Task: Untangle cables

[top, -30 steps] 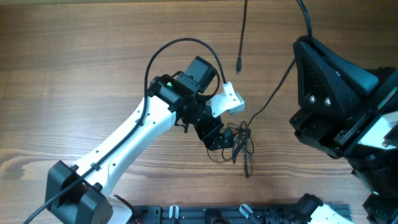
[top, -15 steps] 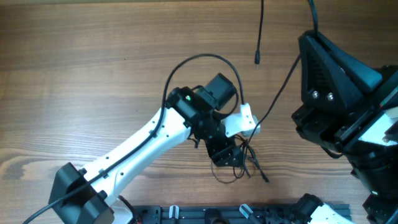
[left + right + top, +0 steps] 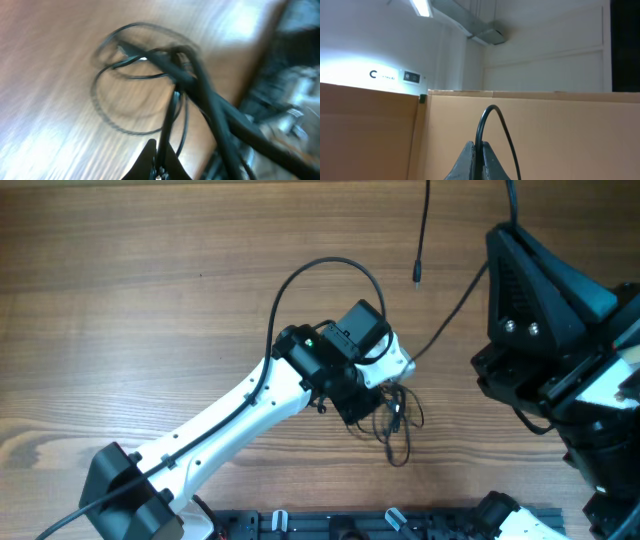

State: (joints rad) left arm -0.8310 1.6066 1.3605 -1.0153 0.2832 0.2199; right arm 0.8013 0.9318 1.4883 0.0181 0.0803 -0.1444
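Versus half a second ago, we see the left wrist (image 3: 345, 370) turned a little and the cables (image 3: 398, 425) dragged along, the bottom loop now drooping onto the worktop (image 3: 150, 280). The free plug tip (image 3: 417, 275) has barely shifted. The right arm (image 3: 550, 330) bulks over the right side, with one strand running up toward it. The left claw (image 3: 159, 159) is pinched narrow on a strand, the knot just ahead of it and blurred. The right claw (image 3: 476, 150) is clamped on a cord loop, facing a cardboard wall (image 3: 545, 130)
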